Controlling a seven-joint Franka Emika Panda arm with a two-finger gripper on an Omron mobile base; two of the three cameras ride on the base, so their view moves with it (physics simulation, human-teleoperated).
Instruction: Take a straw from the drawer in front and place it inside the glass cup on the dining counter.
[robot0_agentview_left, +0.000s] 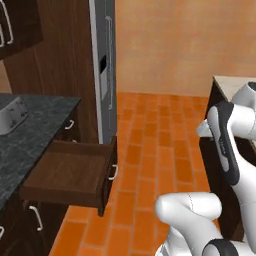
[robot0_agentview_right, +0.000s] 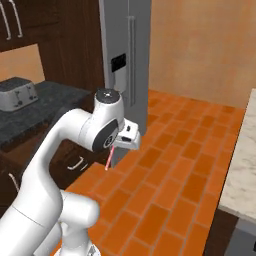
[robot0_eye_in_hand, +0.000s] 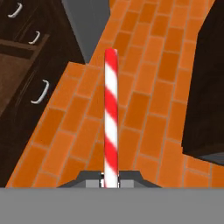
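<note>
Carrying the straw clamped between the jaws, the gripper hangs above the brick floor, away from the open drawer. Keep the straw near vertical until above the dining counter, avoiding any knock against its edge.

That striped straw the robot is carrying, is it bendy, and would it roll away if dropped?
The straw probably is fairly stiff: it juts straight out of the shut hand without drooping. It looks very light, being far thinner than the hand. Round and slim, it would likely roll on the tiled floor if let go.
</note>
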